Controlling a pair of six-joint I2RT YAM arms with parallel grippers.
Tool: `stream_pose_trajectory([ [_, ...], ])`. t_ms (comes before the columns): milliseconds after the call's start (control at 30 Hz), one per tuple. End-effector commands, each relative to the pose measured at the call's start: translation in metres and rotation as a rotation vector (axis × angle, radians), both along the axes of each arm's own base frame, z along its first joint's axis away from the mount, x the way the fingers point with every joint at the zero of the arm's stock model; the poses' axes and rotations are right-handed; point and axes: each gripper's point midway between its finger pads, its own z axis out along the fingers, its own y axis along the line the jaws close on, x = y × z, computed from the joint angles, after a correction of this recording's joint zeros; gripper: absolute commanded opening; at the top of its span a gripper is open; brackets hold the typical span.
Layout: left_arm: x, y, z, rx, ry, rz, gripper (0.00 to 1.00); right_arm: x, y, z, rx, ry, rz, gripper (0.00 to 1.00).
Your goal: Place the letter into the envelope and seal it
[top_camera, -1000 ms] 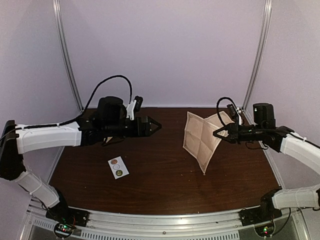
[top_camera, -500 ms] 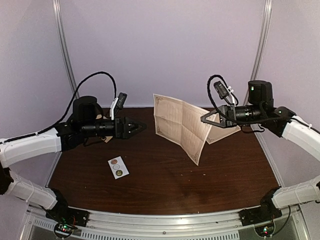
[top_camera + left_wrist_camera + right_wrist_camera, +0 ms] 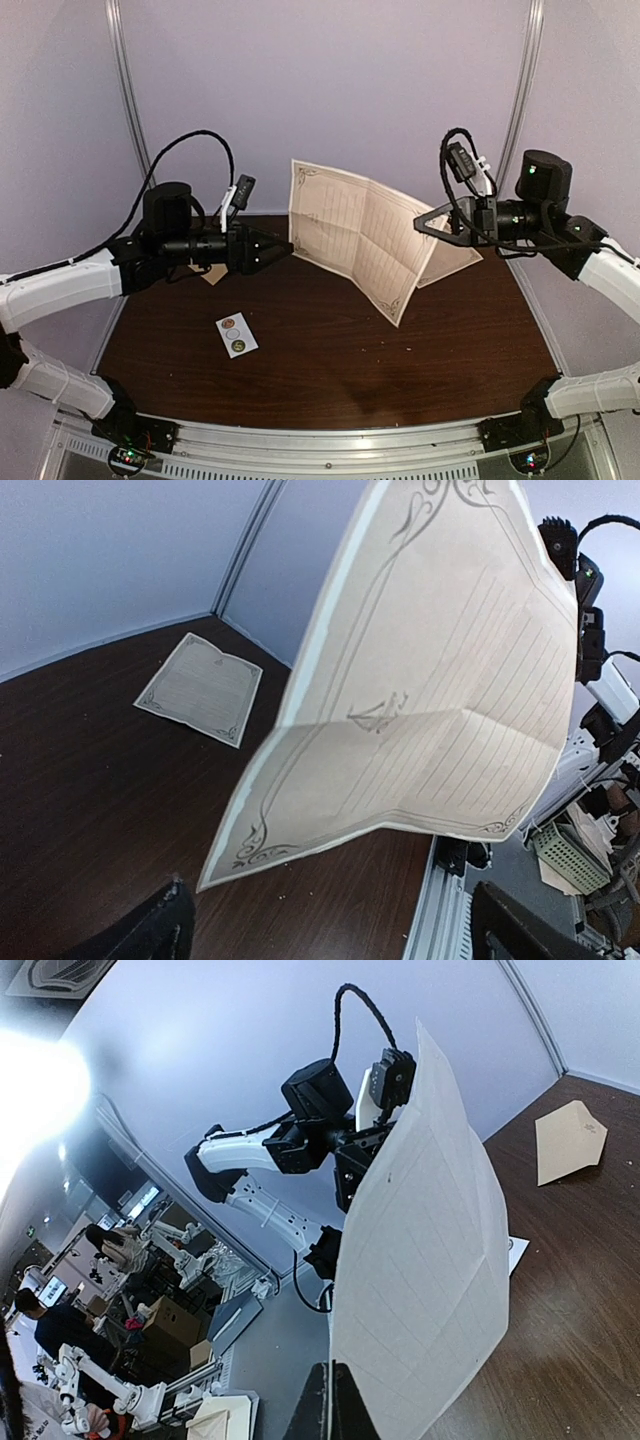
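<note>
Lavender walls enclose a dark brown wooden table. The cream, lined paper letter with an ornate printed border hangs upright in the air above the middle of the table, its fold creases plain and its lower corner pointing down toward the wood.

The right gripper has its jaws pressed together on the letter's right edge. The right wrist view shows the sheet rising straight out of those dark fingers. The left gripper is level with the letter's left edge and just beside it, with its jaws apart. In the left wrist view the two fingers sit wide at the bottom corners of the frame and the sheet hangs ahead of them, ungripped.

The tan kraft-paper envelope with a pointed flap lies flat on the table at the far left. From above it is mostly hidden under the left arm, with only a corner showing. A second cream lined sheet lies flat at the far right behind the letter. A small white sticker card with round dots rests near the front left.
</note>
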Motion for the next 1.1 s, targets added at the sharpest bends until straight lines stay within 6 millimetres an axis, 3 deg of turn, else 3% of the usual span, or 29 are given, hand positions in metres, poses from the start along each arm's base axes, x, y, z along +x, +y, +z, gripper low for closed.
stream_pose_trajectory([
  [0, 0.010, -0.011, 0.033, -0.031, -0.132, -0.044, 0.98, -0.016, -0.001, 0.015, 0.042, -0.046, 0.062, 0.00],
  [200, 0.022, -0.014, 0.051, -0.068, -0.191, -0.066, 0.98, -0.022, -0.004, 0.021, 0.052, -0.065, 0.071, 0.00],
  [367, 0.006, -0.024, 0.061, -0.127, -0.207, -0.202, 0.95, -0.023, -0.004, 0.019, 0.048, -0.059, 0.072, 0.00],
  [500, -0.006, -0.027, 0.064, -0.152, -0.207, -0.290, 0.72, -0.022, -0.003, 0.018, 0.046, -0.059, 0.076, 0.00],
  [633, -0.012, -0.027, 0.068, -0.161, -0.217, -0.320, 0.57, -0.018, -0.001, 0.014, 0.038, -0.048, 0.073, 0.00],
  [800, -0.011, -0.025, 0.066, -0.156, -0.212, -0.301, 0.46, -0.015, 0.000, 0.010, 0.030, -0.037, 0.072, 0.00],
  [1067, -0.010, -0.025, 0.062, -0.155, -0.196, -0.298, 0.09, -0.009, 0.003, 0.002, 0.011, -0.022, 0.062, 0.00],
])
